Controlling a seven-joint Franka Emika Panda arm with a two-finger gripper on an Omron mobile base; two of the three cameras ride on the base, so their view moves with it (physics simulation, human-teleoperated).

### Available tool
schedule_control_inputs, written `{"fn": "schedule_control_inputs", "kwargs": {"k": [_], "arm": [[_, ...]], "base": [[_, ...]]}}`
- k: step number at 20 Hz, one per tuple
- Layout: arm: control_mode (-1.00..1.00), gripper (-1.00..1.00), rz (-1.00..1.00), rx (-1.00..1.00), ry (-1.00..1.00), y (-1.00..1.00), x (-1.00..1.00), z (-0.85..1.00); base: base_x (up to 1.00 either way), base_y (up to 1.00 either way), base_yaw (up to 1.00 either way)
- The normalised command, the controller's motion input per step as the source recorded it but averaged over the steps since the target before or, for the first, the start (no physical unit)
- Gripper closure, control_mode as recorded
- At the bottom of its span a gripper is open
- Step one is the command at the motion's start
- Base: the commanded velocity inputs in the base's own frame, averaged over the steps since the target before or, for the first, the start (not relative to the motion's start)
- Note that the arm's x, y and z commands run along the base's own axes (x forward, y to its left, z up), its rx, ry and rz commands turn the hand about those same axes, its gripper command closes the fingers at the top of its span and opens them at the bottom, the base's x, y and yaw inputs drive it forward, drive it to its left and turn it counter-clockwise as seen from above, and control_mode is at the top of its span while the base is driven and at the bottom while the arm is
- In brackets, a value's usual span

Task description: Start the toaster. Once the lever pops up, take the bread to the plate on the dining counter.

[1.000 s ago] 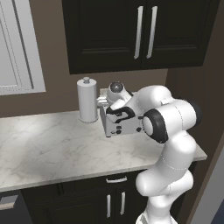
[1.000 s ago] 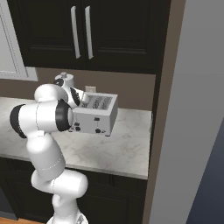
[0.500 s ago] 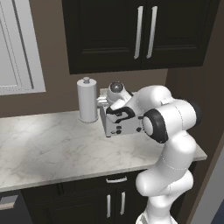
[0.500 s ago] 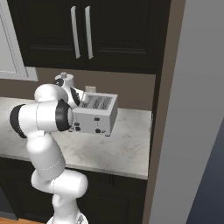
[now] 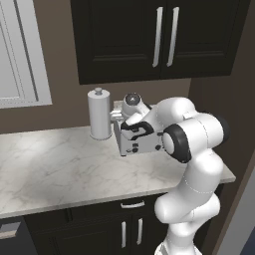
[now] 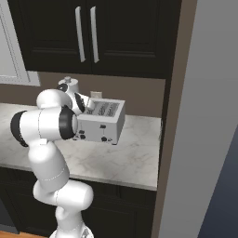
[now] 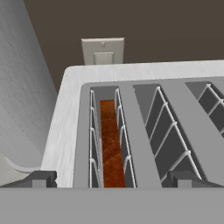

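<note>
so far nothing has left: the bread [image 7: 112, 148] sits deep in the toaster's [image 7: 131, 127] leftmost slot, lower centre of frame, gripper [image 7: 112, 179] spread wide above it, grasping nothing; lifting and carrying it both remain.

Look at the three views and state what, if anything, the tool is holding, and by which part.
Nothing is held. The tool is open above the toaster, its tips straddling the slot that holds the bread, touching neither.

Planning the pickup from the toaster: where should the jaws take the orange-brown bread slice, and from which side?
By its top edge, coming straight down from above. The thin orange-brown bread slice stands on edge in a narrow slot of the silver-white toaster, wire guides flanking both faces, so only that edge is reachable.
</note>
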Motion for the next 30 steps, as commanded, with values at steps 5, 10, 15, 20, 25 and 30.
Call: {"fn": "schedule_control_inputs", "kwargs": {"k": [5, 10, 15, 20, 25, 30], "arm": [[-1.0, -1.0, 0.0, 0.0, 0.0, 0.0, 0.0, 0.0], [-1.0, -1.0, 0.0, 0.0, 0.0, 0.0, 0.0, 0.0], [-1.0, -1.0, 0.0, 0.0, 0.0, 0.0, 0.0, 0.0], [-1.0, -1.0, 0.0, 0.0, 0.0, 0.0, 0.0, 0.0], [-1.0, -1.0, 0.0, 0.0, 0.0, 0.0, 0.0, 0.0], [-1.0, -1.0, 0.0, 0.0, 0.0, 0.0, 0.0, 0.0]], "base": [[0.0, 0.0, 0.0], [0.0, 0.0, 0.0], [0.0, 0.0, 0.0], [0.0, 0.0, 0.0], [0.0, 0.0, 0.0], [0.0, 0.0, 0.0]]}}
